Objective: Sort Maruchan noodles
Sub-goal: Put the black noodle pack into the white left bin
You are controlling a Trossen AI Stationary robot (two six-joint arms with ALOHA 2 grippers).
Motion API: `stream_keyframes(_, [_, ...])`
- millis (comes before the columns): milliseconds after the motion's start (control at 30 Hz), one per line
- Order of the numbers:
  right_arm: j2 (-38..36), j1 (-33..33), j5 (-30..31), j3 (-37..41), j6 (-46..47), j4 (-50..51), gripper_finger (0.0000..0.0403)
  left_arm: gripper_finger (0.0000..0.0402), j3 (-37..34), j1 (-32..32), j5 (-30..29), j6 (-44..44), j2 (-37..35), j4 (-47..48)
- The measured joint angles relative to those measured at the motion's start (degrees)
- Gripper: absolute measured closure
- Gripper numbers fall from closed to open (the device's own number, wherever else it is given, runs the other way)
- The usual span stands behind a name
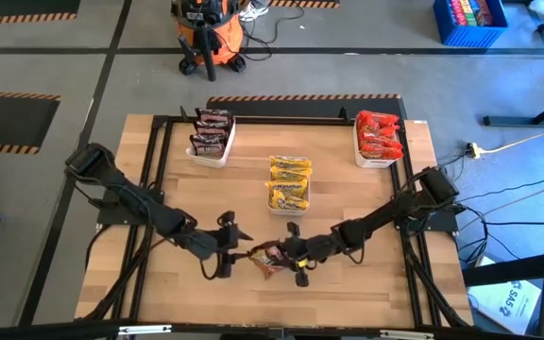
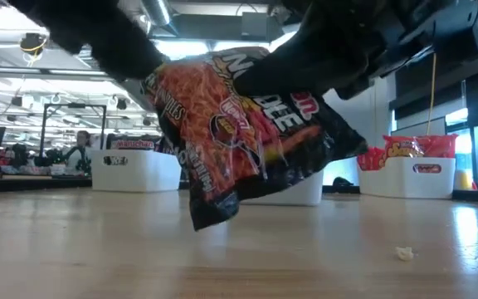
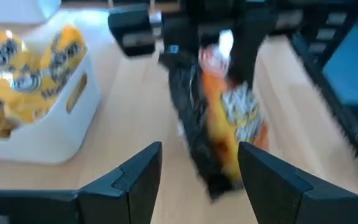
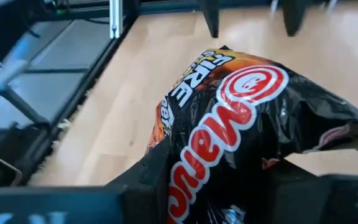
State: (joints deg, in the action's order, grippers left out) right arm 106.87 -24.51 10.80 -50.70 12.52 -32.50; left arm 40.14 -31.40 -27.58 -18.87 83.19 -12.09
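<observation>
Right claw (image 1: pixel 294 253) pinches a black Maruchan fire noodle packet (image 1: pixel 270 257) clear of the wooden surface (image 1: pixel 348 293) near its front edge, while the left claw (image 1: pixel 229 247) hangs parted and empty just beside it, with white trays of yellow packets (image 1: pixel 289 182), dark packets (image 1: pixel 211 132) and red packets (image 1: pixel 379 135) farther back.

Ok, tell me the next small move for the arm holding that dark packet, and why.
Probably hand it over to the left gripper, as the tray of dark packets is on the left arm's side. The right gripper is shut on the dark packet, which hangs clear of the table; the left gripper waits open beside it.
</observation>
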Motion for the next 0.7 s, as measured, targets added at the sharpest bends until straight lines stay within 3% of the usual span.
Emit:
stream_keyframes(167, [0.00,-0.37,3.12,-0.24,-5.98,0.64,0.0279,0.0195,-0.05,0.32,0.79,-0.44,0.93,-2.59])
stream_keyframes(300, [0.00,-0.28,4.71,-3.89,-8.21,8.58,0.0280,0.0195,0.00,1.27,5.20,1.42,0.80,-4.78])
stream_keyframes(467, [0.00,-0.28,7.70,-8.88,-9.03,17.60,0.0277,0.0197,0.03,2.13,4.11,1.45,0.12,-5.88])
stream_keyframes(700, [0.02,-1.16,7.73,-12.51,-11.36,22.53,0.0275,0.0187,0.02,3.76,7.84,0.30,0.14,-5.60])
